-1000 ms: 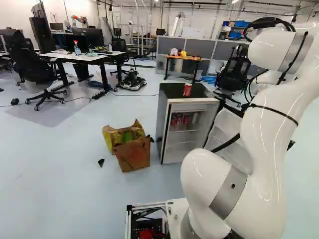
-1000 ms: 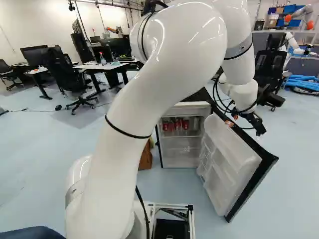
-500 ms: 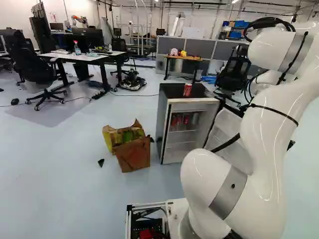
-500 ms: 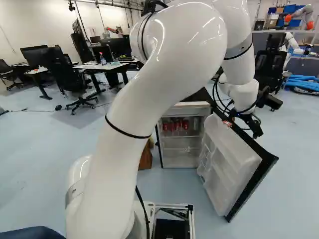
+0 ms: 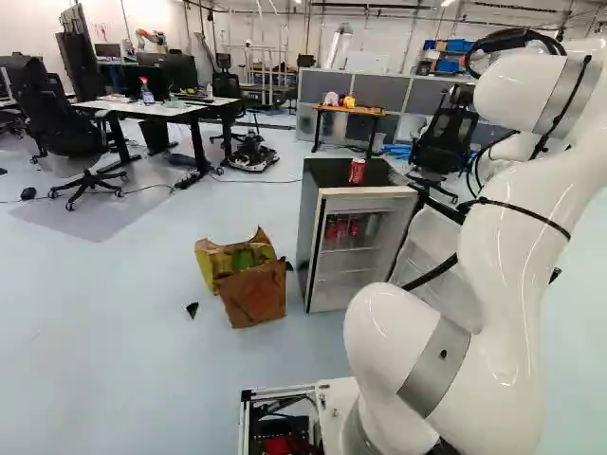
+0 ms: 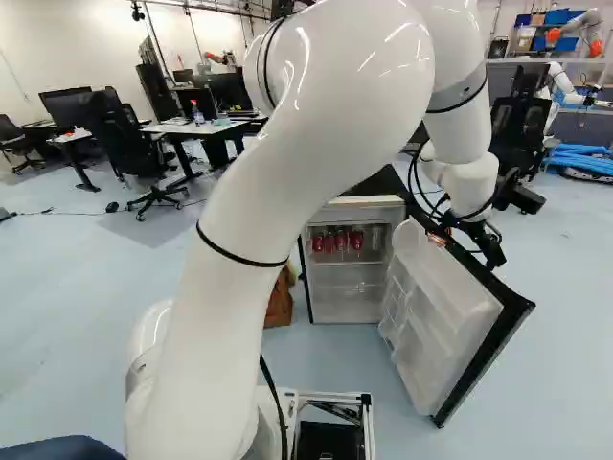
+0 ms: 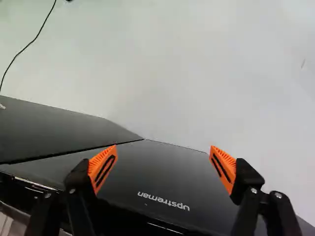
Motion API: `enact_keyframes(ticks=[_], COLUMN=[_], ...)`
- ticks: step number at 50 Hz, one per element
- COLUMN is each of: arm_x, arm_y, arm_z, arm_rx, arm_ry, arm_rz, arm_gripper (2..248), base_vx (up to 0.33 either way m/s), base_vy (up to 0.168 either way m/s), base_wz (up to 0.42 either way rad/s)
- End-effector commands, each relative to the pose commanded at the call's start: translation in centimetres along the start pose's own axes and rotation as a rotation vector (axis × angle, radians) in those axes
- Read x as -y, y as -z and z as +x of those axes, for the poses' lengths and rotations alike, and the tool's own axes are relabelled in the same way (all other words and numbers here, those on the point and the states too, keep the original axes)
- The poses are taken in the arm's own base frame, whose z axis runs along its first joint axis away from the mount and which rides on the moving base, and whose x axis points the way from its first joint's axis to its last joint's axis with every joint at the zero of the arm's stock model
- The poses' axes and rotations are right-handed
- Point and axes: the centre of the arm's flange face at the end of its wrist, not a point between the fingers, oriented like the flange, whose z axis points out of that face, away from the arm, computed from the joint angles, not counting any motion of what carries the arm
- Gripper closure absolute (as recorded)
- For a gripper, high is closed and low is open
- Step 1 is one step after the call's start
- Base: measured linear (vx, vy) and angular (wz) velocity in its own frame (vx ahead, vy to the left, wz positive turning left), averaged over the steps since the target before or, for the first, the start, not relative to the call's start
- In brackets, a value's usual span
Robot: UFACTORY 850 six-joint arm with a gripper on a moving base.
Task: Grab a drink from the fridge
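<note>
Closest to me is the chunky white arm (image 5: 503,284), which rises from the moving base (image 6: 330,422), bends over up top and has its wrist end hanging down by the fridge. Next up is the fridge door (image 6: 436,316), swung wide open, pale shelves on the inside and black on the outside.

The gripper (image 6: 468,245) is at the top of that door. Its two fingers are spread wide, orange pads (image 7: 103,167) well apart, and they've got hold of nothing. From the wrist view there's just the black panel under them and pale floor (image 7: 182,73) ahead.

Then the fridge (image 5: 358,251) itself, little thing with a dark top. The drinks, a few red cans (image 6: 342,241), are on the upper shelf inside, and there's one more red can (image 5: 357,171) standing on top of the fridge. A crumpled brown paper bag (image 5: 251,294) sits on the floor beside it, with a small black scrap (image 5: 193,310) near that.

Farther back you get a black office chair (image 5: 71,142), a white desk (image 5: 156,109) with screens, and a small wooden table (image 5: 351,110) in front of grey dividers (image 5: 384,91).
</note>
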Motion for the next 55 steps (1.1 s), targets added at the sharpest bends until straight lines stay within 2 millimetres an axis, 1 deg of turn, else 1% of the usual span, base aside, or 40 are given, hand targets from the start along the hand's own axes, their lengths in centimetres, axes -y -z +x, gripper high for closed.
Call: enact_keyframes(ticks=[34,55], arm_x=[-1.4,-2.1], arm_y=[1.9,3.3], arm_z=[-2.8,-4.8], arm_rx=[0.030,0.050], arm_ry=[-0.015,-0.022], arm_rz=[-0.013,-0.020], arm_gripper=[3,3], base_vx=[0.000,0.000], base_vy=[0.000,0.000], base_wz=[0.000,0.000])
